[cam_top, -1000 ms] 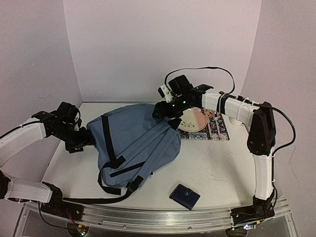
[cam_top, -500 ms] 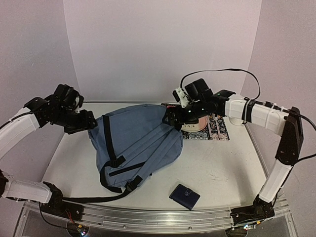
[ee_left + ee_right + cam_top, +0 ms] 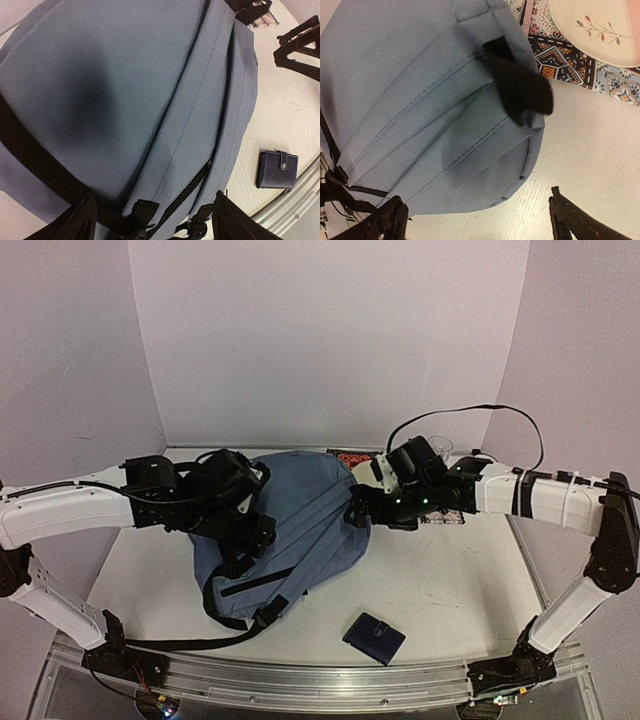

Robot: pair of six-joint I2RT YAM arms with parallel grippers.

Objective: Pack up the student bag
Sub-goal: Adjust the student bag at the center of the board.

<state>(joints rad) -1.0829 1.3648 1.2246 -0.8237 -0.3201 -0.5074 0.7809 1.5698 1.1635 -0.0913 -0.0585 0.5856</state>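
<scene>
White tabletop [image 3: 450,580] w/ student bag [image 3: 310,510]; lilac walls [image 3: 330,340] behind.

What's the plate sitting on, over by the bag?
A patterned mat lies under the plate; its middle is hidden by the plate, one edge by the student bag.

Left arm [image 3: 70,510]: white rounded shells are alternating with black joint housings.
Right arm [image 3: 545,495]: the same white casing is showing, with black bands breaking it near the wrist.
Cables: a thin black cable [image 3: 470,412] is looping above the right arm; a black lead [image 3: 95,483] is running along the left arm.
Left tool [image 3: 255,535]: black and angular; its two fingers [image 3: 75,225] are showing matte black.
Right tool [image 3: 358,512]: black, with a small green light [image 3: 397,501] glowing on the housing behind it.
Bases: black mounts [image 3: 500,675] are sitting on a metal rail [image 3: 320,680] at the near edge of the desk [image 3: 450,580].
</scene>
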